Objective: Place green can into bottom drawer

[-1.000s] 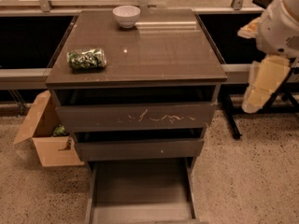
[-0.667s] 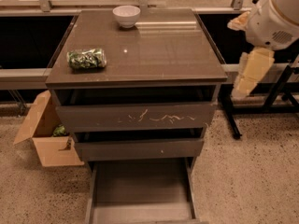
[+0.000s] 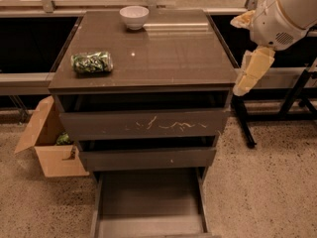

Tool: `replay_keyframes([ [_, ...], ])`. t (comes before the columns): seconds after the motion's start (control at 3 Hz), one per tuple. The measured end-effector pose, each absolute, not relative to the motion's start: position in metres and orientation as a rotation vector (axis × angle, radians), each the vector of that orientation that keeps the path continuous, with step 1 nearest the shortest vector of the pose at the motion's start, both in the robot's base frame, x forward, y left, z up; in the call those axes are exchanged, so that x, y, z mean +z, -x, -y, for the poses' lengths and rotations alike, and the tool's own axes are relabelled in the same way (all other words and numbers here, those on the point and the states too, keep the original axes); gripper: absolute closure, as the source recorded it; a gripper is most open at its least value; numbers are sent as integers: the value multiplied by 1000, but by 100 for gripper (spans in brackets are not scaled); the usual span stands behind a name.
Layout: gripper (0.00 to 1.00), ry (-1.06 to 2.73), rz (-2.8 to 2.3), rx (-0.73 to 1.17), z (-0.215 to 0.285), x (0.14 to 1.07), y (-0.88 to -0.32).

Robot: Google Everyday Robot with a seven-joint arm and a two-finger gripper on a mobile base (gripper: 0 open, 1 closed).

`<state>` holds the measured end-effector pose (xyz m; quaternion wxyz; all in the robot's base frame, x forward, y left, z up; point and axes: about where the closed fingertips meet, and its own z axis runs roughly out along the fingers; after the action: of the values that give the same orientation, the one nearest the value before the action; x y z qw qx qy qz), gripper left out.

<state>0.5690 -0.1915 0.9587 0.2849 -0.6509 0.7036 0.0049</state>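
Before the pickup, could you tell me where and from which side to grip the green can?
Grip the green can mid-body from above, closing front-to-back: it lies on its side, ends pointing left and right. The gripper hangs right of the cabinet.

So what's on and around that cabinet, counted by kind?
Cans: 1, the green can on the cabinet top
Bowls: 1, the white bowl
Drawers: 3, top drawer, middle drawer, bottom drawer
Boxes: 1, the cardboard box
Total: 6
The gripper hangs beside the cabinet's right edge.
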Motion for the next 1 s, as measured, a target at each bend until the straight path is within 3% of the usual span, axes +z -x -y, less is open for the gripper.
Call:
replay_keyframes([
  [0.33,0,1738,-1846,39,183,956,-577],
  [1.0,0,1741,-1668,197,116,948,-644],
])
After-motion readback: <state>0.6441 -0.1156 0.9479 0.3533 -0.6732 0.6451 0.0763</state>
